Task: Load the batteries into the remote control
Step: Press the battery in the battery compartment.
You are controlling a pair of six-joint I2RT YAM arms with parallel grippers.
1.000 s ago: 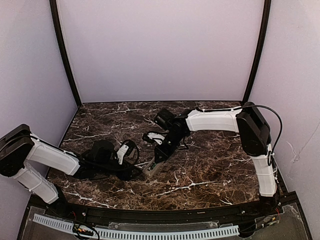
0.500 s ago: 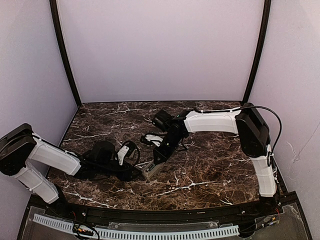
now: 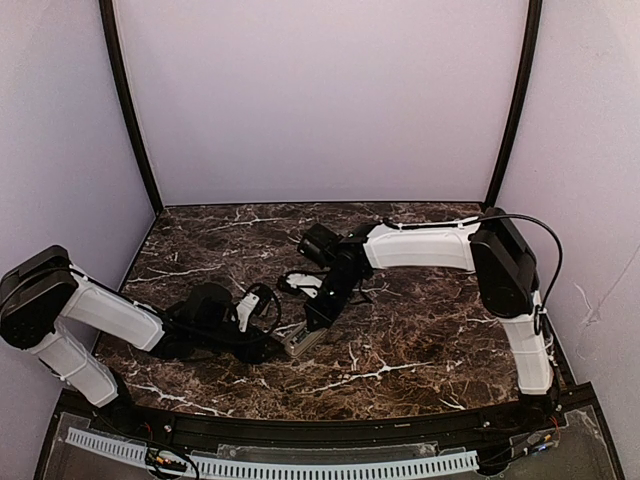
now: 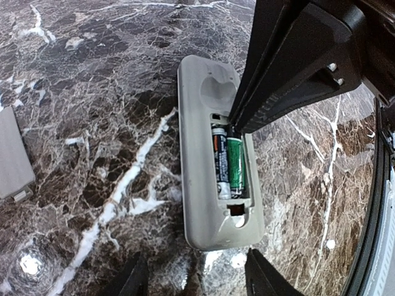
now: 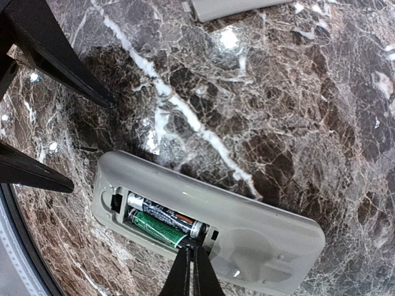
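The remote control (image 3: 303, 341) lies face down on the marble table, grey back up and battery compartment open. In the left wrist view the remote (image 4: 200, 185) holds two batteries (image 4: 228, 163) side by side, one black and one green. They also show in the right wrist view (image 5: 157, 222), inside the remote (image 5: 259, 216). My right gripper (image 5: 191, 262) is shut, its tips touching the end of the green battery. Its fingers (image 4: 290, 68) reach down over the compartment. My left gripper (image 4: 197, 274) is open and empty, its jaws spread just short of the remote's near end.
The grey battery cover (image 4: 12, 154) lies loose on the table beside the remote; it also shows in the right wrist view (image 5: 234, 7) and in the top view (image 3: 305, 279). The left gripper's fingers (image 5: 49, 49) stand close to the remote's end.
The right arm's wrist has shifted slightly to the left, with its tips staying at the remote. The left arm has barely moved.
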